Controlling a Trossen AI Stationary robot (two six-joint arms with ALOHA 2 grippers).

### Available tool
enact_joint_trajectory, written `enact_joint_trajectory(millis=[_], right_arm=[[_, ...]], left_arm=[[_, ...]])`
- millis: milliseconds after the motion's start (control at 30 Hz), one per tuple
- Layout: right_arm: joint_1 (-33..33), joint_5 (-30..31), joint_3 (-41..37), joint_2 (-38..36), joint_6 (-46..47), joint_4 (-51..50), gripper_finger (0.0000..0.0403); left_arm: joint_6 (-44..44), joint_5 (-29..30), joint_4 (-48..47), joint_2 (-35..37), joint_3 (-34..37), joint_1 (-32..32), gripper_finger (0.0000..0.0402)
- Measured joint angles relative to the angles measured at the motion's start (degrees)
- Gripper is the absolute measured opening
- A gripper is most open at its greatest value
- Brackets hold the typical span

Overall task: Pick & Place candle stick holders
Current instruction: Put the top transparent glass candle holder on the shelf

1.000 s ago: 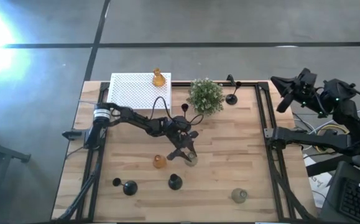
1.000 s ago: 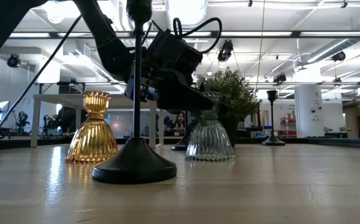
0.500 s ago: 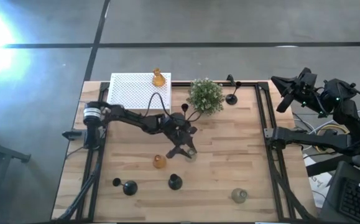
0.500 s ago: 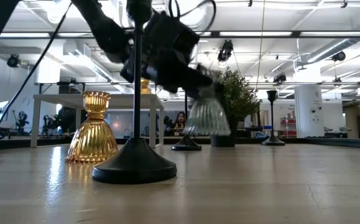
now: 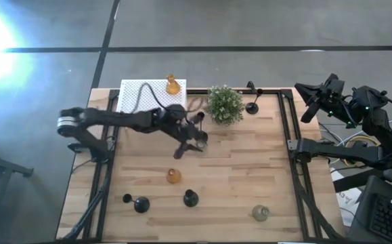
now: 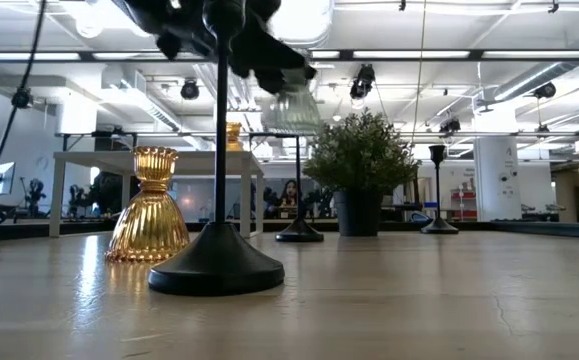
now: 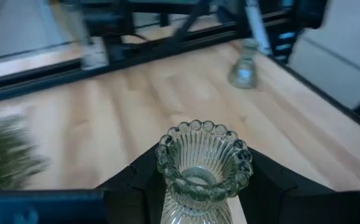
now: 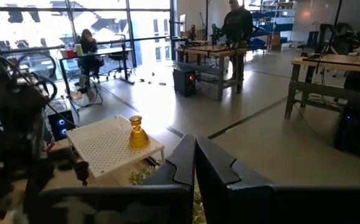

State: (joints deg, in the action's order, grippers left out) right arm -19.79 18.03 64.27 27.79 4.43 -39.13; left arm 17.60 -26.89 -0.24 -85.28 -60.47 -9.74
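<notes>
Behind the left pincer point(image 5: 197, 140) lay the white box point(image 5: 145, 98), with one amber holder point(image 5: 172, 85) on it and much bare room. Beside the pincer stood the green plant point(image 5: 223, 104). The pincer gripped the clear glass holder point(image 7: 203, 165) upright, above the desk point(image 5: 250, 169). Far away, the right pincer point(image 8: 194, 163) was closed and empty.

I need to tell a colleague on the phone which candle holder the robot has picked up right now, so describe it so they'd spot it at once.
Start at the white perforated box at the table's back edge, then move toward the potted plant. Between them the left gripper holds a clear ribbed glass holder off the table. It is the only holder in the air; the amber holder and the black holder stand on wood.
</notes>
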Motion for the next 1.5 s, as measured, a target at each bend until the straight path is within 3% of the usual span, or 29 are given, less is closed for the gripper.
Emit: enact_joint_trajectory(millis=[367,633,933,1500], right_arm=[[0.0,0.1,-0.1,0.0,0.0,0.0,0.0008],[0.0,0.1,-0.1,0.0,0.0,0.0,0.0008],[0.0,0.1,-0.1,0.0,0.0,0.0,0.0008],[0.0,0.1,-0.1,0.0,0.0,0.0,0.0008]], left_arm=[[-8.6,8.2,-15.2,18.3,2.8,-4.0,0.016],[-13.3,28.4,-22.8,28.7,4.1,-5.3,0.016],[-20.2,41.8,-12.6,32.1,11.4,-13.7,0.016],[-24.1,43.2,9.2,30.6,25.0,-29.4,0.016]])
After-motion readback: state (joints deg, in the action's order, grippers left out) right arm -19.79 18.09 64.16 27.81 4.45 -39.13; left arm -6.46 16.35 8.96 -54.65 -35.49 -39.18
